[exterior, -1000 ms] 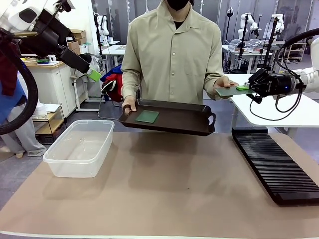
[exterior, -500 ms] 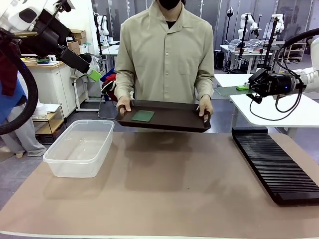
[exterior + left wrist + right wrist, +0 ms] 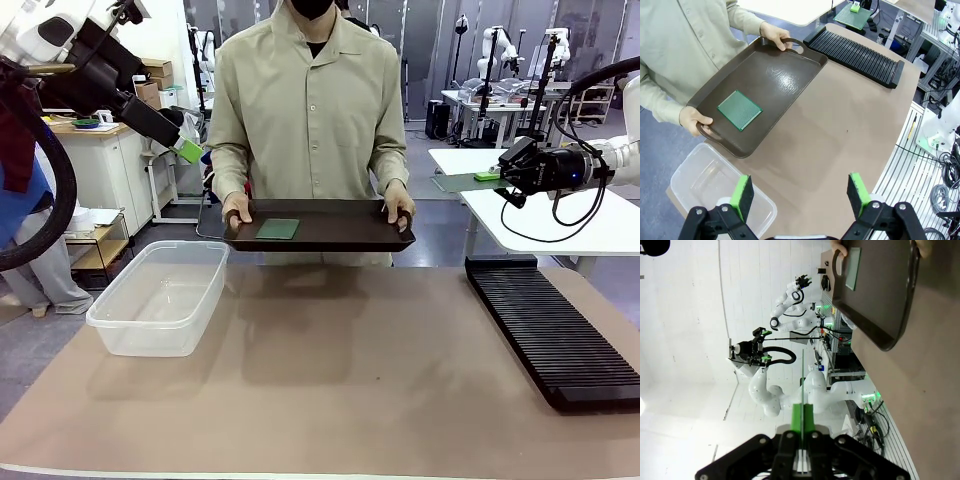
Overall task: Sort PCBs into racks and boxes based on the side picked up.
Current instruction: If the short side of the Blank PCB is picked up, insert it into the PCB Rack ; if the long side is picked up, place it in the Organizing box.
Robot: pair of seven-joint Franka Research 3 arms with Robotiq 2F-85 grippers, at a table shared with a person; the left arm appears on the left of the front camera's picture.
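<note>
Right gripper (image 3: 490, 177) pinches a PCB (image 3: 458, 183) by its edge — left gripper (image 3: 800, 192) spread wide, empty.

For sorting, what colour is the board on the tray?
The board is green; left wrist view.

No legible text, labels, brands or numbers anywhere in views.
</note>
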